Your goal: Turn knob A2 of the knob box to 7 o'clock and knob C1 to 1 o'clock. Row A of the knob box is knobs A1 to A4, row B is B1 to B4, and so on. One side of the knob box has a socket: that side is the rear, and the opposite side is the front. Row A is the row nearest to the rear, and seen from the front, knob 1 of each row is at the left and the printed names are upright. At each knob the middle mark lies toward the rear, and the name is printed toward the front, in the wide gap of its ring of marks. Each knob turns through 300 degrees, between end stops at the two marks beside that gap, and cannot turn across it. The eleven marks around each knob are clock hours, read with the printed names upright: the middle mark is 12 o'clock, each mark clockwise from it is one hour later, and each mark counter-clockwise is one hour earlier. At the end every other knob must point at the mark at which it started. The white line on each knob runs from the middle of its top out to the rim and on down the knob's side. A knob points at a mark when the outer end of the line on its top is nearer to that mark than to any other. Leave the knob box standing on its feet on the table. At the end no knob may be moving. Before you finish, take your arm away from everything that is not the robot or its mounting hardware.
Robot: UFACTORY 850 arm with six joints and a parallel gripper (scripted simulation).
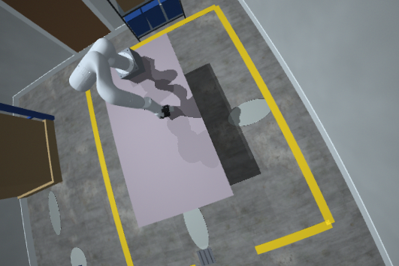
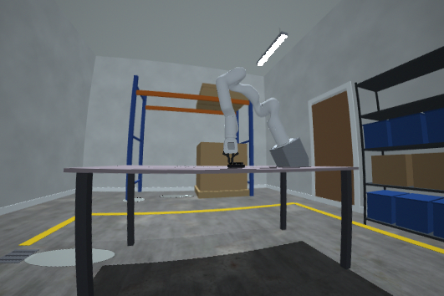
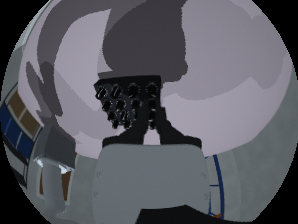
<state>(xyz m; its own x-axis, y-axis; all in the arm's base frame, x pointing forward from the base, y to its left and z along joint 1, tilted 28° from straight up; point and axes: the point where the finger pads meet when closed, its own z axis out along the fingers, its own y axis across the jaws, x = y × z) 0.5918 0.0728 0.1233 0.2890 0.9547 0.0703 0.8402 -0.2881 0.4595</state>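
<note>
tool closed on a knob

the tool [image 3: 158,117] points down over the knob box [image 3: 129,102], fingers nearly together, gripping a knob; which knob cannot be told. the knob box stands on the tabletop [image 1: 152,165] toward its 11 o'clock end.

Knob box [image 2: 236,165] on table [image 2: 110,170], seemingly near arm's base [image 2: 296,158].

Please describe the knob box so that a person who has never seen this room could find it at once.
Start from the long pale table in the middle of the room, inside the yellow floor line. Follow the white arm down to its gripper. Directly under the fingers sits the knob box, a small, flat, black thing, the only dark object on the pale top.
</note>
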